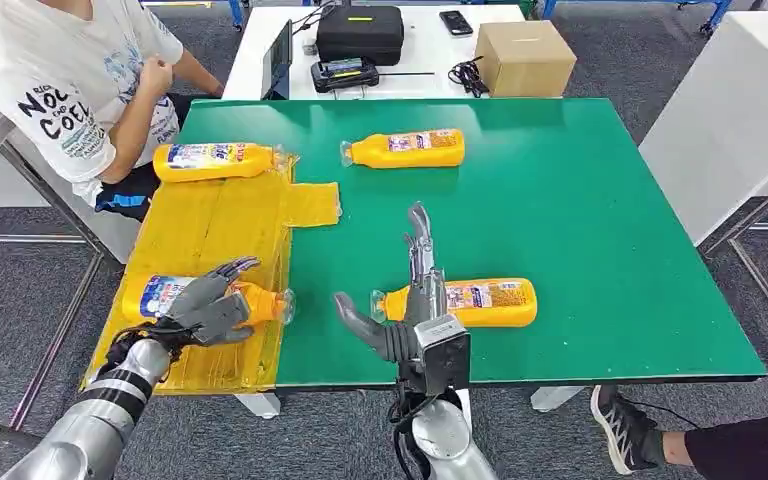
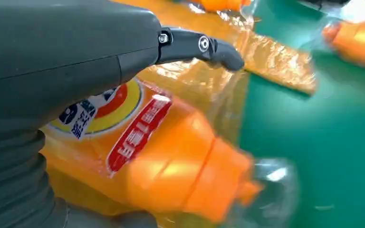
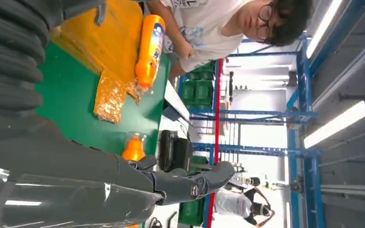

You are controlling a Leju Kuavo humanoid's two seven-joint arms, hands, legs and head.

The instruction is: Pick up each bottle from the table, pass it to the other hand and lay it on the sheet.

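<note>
Head view has the left hand (image 1: 205, 305) open over a yellow bottle (image 1: 160, 296) lying on the yellow sheet (image 1: 210, 225), cap toward the green table (image 1: 580, 220). Just beside it, the right hand (image 1: 410, 300) hangs with fingers spread, holding nothing, above the cap end of a second bottle (image 1: 480, 302) on the green. Farther off lie a third bottle (image 1: 405, 148) on the green and a fourth (image 1: 215, 160) on the sheet's far end, near a seated person (image 1: 70, 80).
</note>
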